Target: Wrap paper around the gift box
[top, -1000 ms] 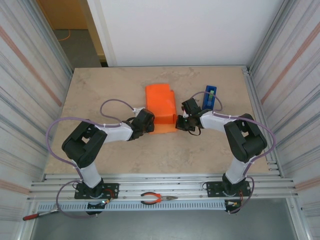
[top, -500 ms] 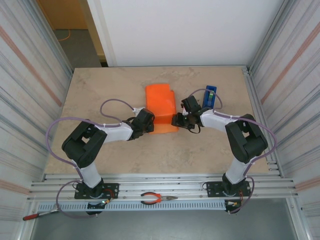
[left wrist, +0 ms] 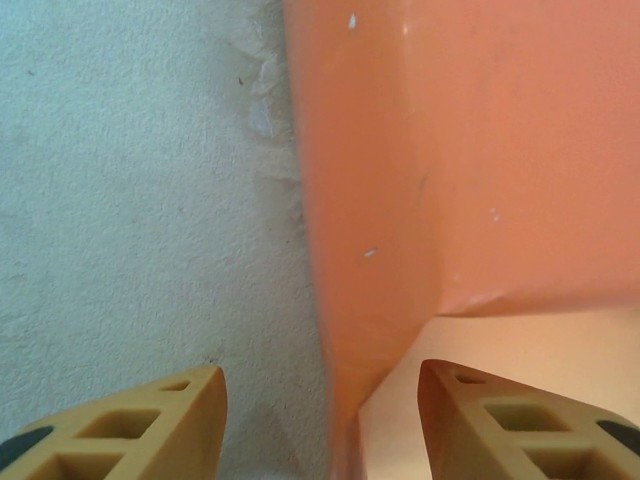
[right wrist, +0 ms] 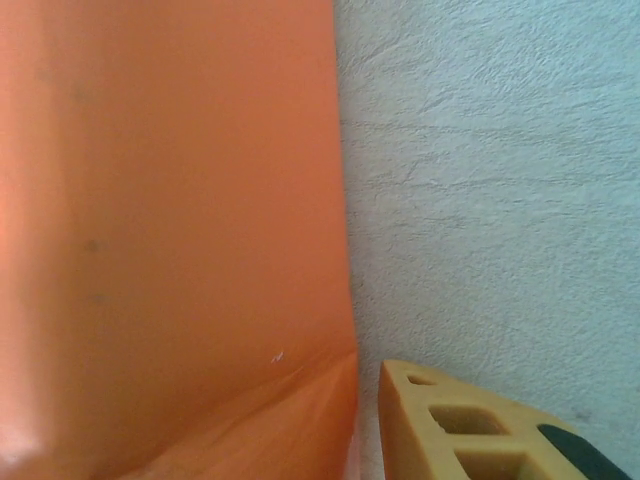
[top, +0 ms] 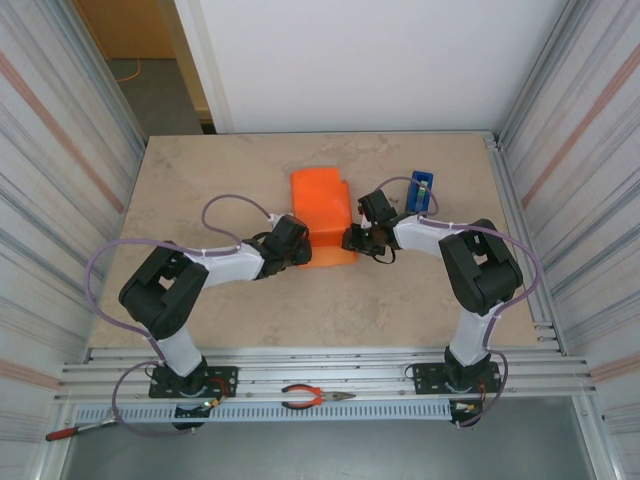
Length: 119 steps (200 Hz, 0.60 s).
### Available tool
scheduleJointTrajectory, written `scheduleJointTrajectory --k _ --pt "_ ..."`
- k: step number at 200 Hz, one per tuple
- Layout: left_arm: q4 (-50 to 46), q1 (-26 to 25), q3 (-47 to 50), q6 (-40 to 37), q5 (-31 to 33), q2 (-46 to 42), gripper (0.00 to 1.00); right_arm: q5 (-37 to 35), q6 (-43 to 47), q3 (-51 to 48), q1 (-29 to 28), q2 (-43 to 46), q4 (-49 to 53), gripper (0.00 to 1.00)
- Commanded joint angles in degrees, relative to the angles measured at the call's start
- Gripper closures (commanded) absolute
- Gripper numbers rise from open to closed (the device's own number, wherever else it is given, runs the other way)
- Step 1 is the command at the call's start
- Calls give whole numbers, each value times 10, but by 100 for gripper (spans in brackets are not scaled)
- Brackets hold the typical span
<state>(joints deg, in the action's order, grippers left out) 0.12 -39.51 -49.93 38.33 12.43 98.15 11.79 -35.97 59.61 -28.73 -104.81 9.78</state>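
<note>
Left claw [top: 303,250] stands released, its yellow fingers [left wrist: 150,420] apart astride the left edge of the paper [left wrist: 480,150], one over bare tabletop [left wrist: 130,200], the other over the sheet. Right claw [top: 352,238] sits against the paper's right edge. One finger [right wrist: 470,425] lies just beside the sheet in its wrist view and the other is hidden, so I cannot tell whether it is released or clenched. At mid-tabletop the orange paper forms a blocky folded bundle between both claws, with the gift box covered beneath it. A blue tape dispenser [top: 421,190] stands just beyond the right claw. Red-handled pliers [top: 318,397] lie on the front rail [top: 400,372].
</note>
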Motion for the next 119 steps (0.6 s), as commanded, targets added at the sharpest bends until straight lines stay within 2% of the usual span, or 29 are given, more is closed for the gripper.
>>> scheduleJointTrajectory --k 1,88,119 --pt "-17 -4 -18 -12 -5 -6 45 1 -7 4 5 -9 -2 64" --pt "-1 -4 -18 -5 5 18 45 7 1 5 8 -18 5 68" --pt "7 -4 -17 0 13 25 52 4 2 7 10 -23 11 68"
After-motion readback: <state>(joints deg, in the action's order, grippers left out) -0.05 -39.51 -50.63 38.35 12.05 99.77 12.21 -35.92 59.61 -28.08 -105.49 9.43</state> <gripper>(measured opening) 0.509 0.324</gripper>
